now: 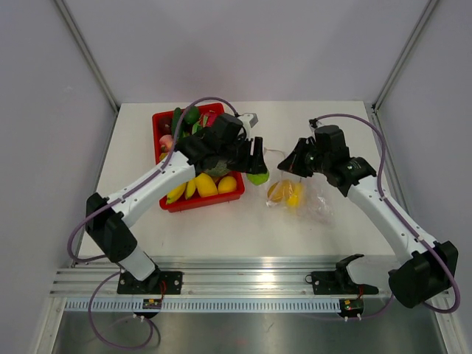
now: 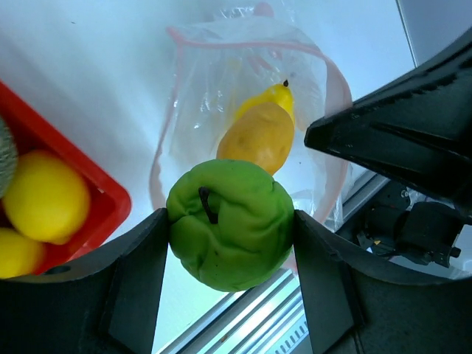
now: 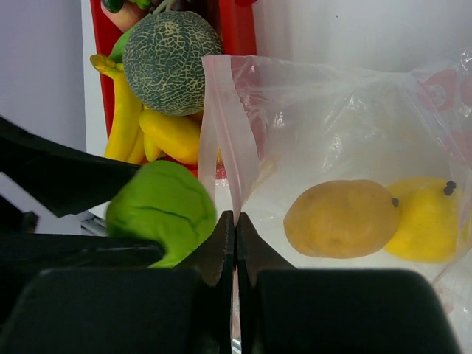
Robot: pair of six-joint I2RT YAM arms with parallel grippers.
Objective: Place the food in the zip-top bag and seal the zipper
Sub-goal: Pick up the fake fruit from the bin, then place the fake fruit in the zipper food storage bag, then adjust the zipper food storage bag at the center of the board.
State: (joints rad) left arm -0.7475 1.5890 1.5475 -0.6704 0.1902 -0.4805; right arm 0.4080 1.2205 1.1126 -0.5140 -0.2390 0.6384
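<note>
My left gripper (image 2: 230,236) is shut on a green toy pepper (image 2: 230,223), held just before the open mouth of the zip-top bag (image 2: 214,81); the pepper also shows in the top view (image 1: 258,177) and right wrist view (image 3: 162,210). My right gripper (image 3: 235,225) is shut on the bag's pink zipper strip (image 3: 228,133) and holds the mouth up. Inside the bag lie an orange-yellow fruit (image 3: 343,219) and a yellow one (image 3: 428,220). The netted melon (image 3: 164,60), bananas (image 3: 122,118) and other food lie in the red tray (image 1: 166,199).
The red tray stands at the back left, right beside the bag (image 1: 299,193). A metal rail (image 1: 251,276) runs along the table's near edge. Grey walls close in the table at the back and on both sides.
</note>
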